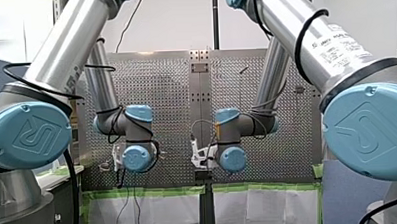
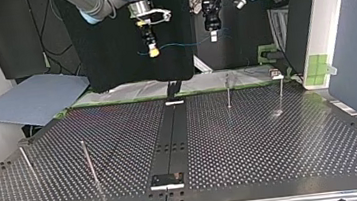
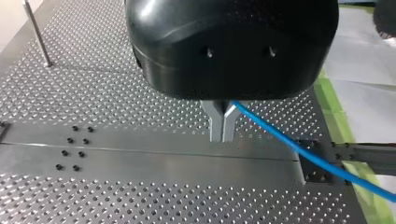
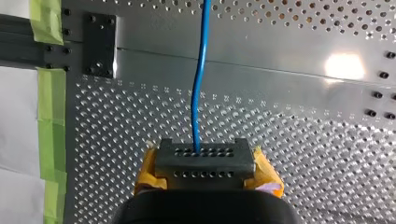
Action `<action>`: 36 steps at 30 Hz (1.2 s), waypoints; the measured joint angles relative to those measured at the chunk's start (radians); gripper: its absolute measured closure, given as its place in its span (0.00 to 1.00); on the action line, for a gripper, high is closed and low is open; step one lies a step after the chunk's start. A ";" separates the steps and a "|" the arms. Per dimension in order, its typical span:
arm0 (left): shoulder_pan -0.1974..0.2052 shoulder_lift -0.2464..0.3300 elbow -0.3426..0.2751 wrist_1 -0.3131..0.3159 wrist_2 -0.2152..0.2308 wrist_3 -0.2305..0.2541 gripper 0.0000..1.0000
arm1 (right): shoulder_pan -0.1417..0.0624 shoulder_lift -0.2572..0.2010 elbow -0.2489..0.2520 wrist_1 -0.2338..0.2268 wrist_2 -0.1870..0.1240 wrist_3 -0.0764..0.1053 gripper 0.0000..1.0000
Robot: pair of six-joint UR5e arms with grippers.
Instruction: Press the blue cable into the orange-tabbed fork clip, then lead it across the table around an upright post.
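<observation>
The blue cable [image 2: 183, 43] hangs taut in the air between my two grippers, high above the far edge of the perforated table [image 2: 271, 141]. My left gripper [image 3: 222, 133] has its metal fingers shut on the cable [image 3: 299, 147], which trails off to one side over the table edge. My right gripper [image 4: 203, 151], with yellow pads, is shut on the cable [image 4: 200, 84], which runs straight ahead from it. In the top view my right gripper [image 2: 153, 50] is at the left and my left gripper [image 2: 213, 34] at the right. No orange-tabbed clip shows in any view.
Thin upright posts stand on the table: two at the top view's far right [image 2: 227, 93] [image 2: 281, 92] and two at its near left [image 2: 90, 162] [image 2: 27, 164]. A dark centre strip [image 2: 172, 136] runs across the table. Green tape [image 4: 46, 121] lines the far edge.
</observation>
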 joint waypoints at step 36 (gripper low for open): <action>0.160 0.130 0.002 -0.051 0.162 -0.125 1.00 | -0.031 -0.157 -0.129 0.120 -0.092 0.141 1.00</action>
